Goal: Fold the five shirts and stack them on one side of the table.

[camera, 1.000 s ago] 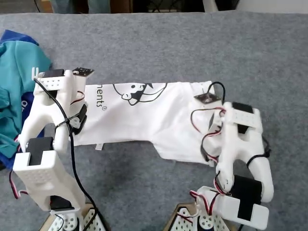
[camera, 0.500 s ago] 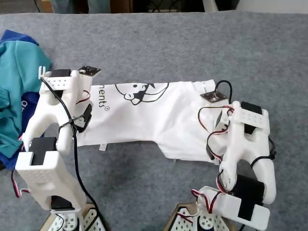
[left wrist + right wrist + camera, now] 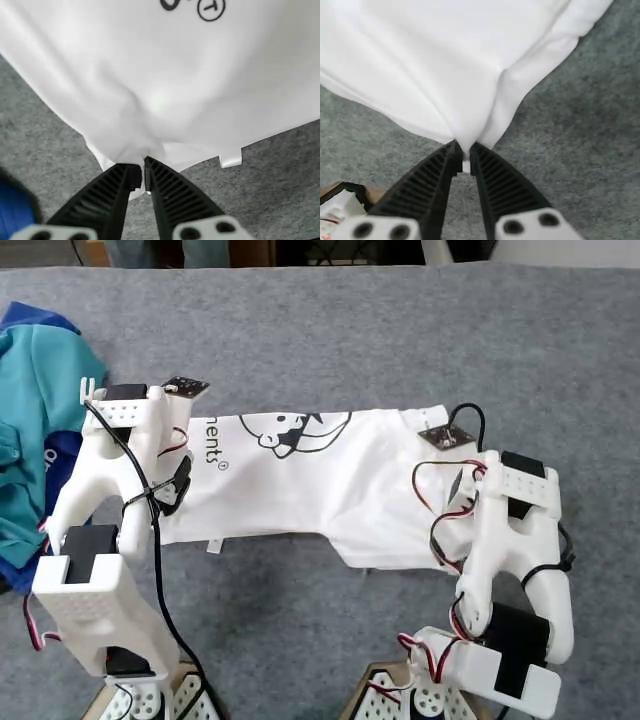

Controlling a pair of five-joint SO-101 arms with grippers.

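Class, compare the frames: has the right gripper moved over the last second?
Yes. The right gripper, shut on the white shirt, has shifted slightly rightward in the high view, away from the teal shirt.

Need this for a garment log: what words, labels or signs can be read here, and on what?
white shirt: black lettering beside a drawing, its start cut off at the shirt's far folded edge; no whole word reads.
circled mark after that lettering: a single letter in a ring, clipped at the picture's edge.
teal shirt: white marks, too small to read.
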